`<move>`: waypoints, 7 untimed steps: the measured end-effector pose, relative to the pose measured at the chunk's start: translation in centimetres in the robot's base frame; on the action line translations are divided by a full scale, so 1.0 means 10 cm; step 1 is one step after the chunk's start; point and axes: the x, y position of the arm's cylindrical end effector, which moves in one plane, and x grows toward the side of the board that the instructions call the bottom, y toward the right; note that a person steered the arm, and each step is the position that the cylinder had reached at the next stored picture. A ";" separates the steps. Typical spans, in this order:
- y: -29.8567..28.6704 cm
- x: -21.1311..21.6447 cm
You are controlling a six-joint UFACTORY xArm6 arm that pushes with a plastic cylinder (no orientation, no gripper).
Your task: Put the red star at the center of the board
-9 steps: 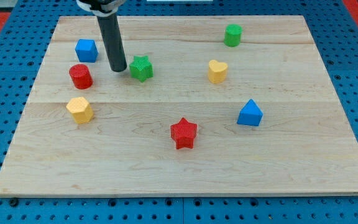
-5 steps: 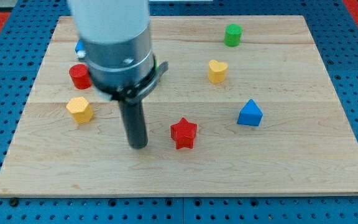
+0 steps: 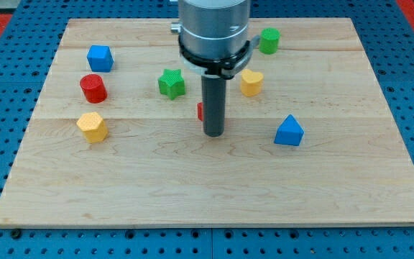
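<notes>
My tip (image 3: 214,133) rests on the wooden board (image 3: 214,187) near its middle. The red star (image 3: 200,111) is almost wholly hidden behind the rod; only a sliver of red shows at the rod's left edge, just above the tip. The green star (image 3: 171,83) lies up and to the left of the tip. The yellow heart (image 3: 251,82) lies up and to the right of it.
A blue cube (image 3: 100,57) and a red cylinder (image 3: 93,88) sit at the upper left. A yellow hexagon (image 3: 92,126) is at the left. A green cylinder (image 3: 269,40) is at the top right, and a blue triangle (image 3: 289,131) at the right.
My tip swept from the upper left down past the red star's left, then to the board's middle. The red star moved up toward the centre and is now hidden behind the rod.
</notes>
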 end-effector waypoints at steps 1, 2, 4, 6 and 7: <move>0.12 -0.03; 0.13 -0.23; 0.25 -0.34; 1.11 -0.74; 1.63 -1.02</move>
